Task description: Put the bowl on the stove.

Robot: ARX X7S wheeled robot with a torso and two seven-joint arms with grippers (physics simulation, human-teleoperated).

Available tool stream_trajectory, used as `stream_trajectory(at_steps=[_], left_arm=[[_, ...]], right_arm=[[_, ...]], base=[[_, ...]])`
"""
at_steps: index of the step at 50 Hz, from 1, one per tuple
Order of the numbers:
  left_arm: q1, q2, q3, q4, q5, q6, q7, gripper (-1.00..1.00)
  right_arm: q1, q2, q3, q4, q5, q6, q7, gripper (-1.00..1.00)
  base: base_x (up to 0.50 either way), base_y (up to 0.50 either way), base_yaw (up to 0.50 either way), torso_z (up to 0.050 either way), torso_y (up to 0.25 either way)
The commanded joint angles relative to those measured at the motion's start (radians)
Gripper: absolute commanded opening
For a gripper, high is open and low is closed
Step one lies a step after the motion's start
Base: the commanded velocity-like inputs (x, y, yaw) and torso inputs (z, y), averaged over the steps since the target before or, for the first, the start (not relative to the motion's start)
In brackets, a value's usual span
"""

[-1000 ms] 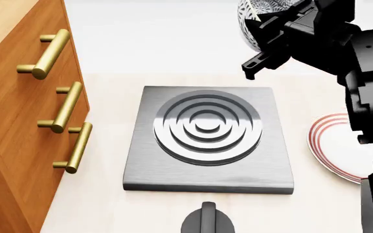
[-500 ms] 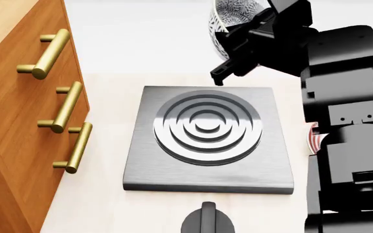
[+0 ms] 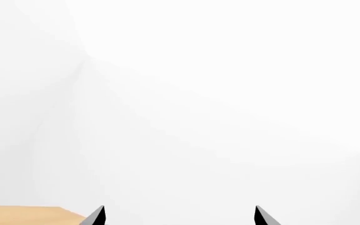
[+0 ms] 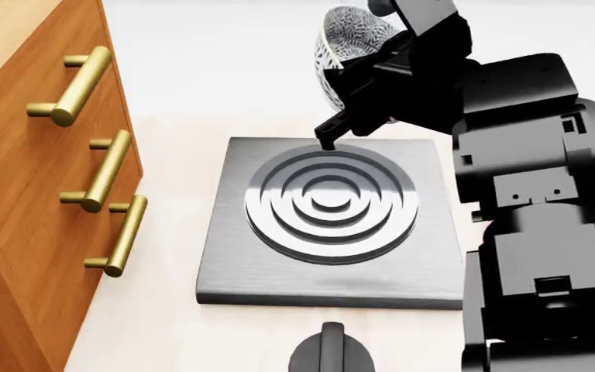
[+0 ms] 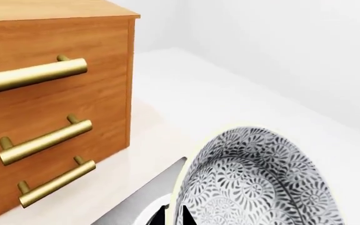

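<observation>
We see our right gripper (image 4: 365, 97) clamped on the rim of the bowl (image 4: 347, 46), one of its fingers (image 5: 178, 216) inside the patterned wall, holding it tilted in the air above the far edge of the stove (image 4: 331, 225). The stove lies flat on the table (image 4: 163, 325), beside the wooden drawers (image 4: 39, 194). Our left gripper (image 3: 178, 216) shows only two finger tips set well apart, gripping nothing.
</observation>
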Motion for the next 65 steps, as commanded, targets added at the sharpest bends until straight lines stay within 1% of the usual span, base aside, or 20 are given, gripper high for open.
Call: stream_trajectory(at_steps=[1, 6, 8, 14, 20, 22, 30, 37, 40, 53, 60, 65], left_arm=[[0.007, 0.013, -0.002, -0.003, 0.084, 0.009, 0.011, 1.00], [0.009, 0.017, 0.000, -0.003, 0.087, 0.017, 0.013, 1.00], [0.009, 0.014, -0.004, -0.003, 0.046, 0.008, 0.009, 1.00], [0.011, 0.016, -0.007, -0.001, 0.039, 0.016, 0.009, 1.00], [0.011, 0.014, -0.005, -0.001, 0.052, 0.022, 0.012, 1.00], [0.011, 0.017, -0.002, -0.005, 0.099, 0.030, 0.010, 1.00], [0.012, 0.013, -0.003, -0.008, 0.076, 0.031, 0.013, 1.00], [0.013, 0.011, -0.001, -0.010, 0.077, 0.036, 0.017, 1.00], [0.010, 0.012, -0.008, -0.010, 0.039, 0.028, 0.006, 1.00], [0.020, 0.007, 0.003, -0.006, 0.059, 0.038, 0.017, 1.00], [0.022, 0.005, 0.010, -0.007, 0.074, 0.043, 0.023, 1.00], [0.022, 0.008, 0.006, -0.008, 0.050, 0.041, 0.014, 1.00]], right_arm=[[0.000, -0.019, 0.041, 0.000, -0.034, -0.006, -0.013, -1.00], [-0.005, -0.016, 0.046, 0.000, -0.034, -0.005, -0.010, -1.00], [-0.004, -0.015, 0.048, 0.000, -0.033, -0.003, -0.008, -1.00], [-0.006, -0.013, 0.053, 0.000, -0.033, 0.002, -0.006, -1.00], [-0.008, -0.013, 0.057, 0.000, -0.033, 0.007, -0.002, -1.00], [-0.010, -0.013, 0.058, 0.000, -0.033, 0.009, -0.001, -1.00], [-0.012, -0.015, 0.056, 0.000, -0.035, 0.015, -0.006, -1.00], [-0.011, -0.014, 0.054, 0.000, -0.035, 0.018, -0.008, -1.00], [-0.011, -0.014, 0.053, 0.000, -0.035, 0.019, -0.009, -1.00], [-0.013, -0.015, 0.052, 0.000, -0.034, 0.025, -0.017, -1.00], [-0.016, -0.015, 0.055, 0.000, -0.034, 0.023, -0.013, -1.00], [-0.014, -0.015, 0.058, 0.000, -0.034, 0.023, -0.010, -1.00]], base=[[0.00, 0.00, 0.00, 0.000, -0.205], [0.00, 0.00, 0.00, 0.000, -0.221], [0.00, 0.00, 0.00, 0.000, 0.000], [0.00, 0.00, 0.00, 0.000, 0.000], [0.00, 0.00, 0.00, 0.000, 0.000], [0.00, 0.00, 0.00, 0.000, 0.000], [0.00, 0.00, 0.00, 0.000, 0.000], [0.00, 0.00, 0.00, 0.000, -0.153], [0.00, 0.00, 0.00, 0.000, -0.124], [0.00, 0.00, 0.00, 0.000, 0.000], [0.00, 0.00, 0.00, 0.000, -0.223], [0.00, 0.00, 0.00, 0.000, -0.130]])
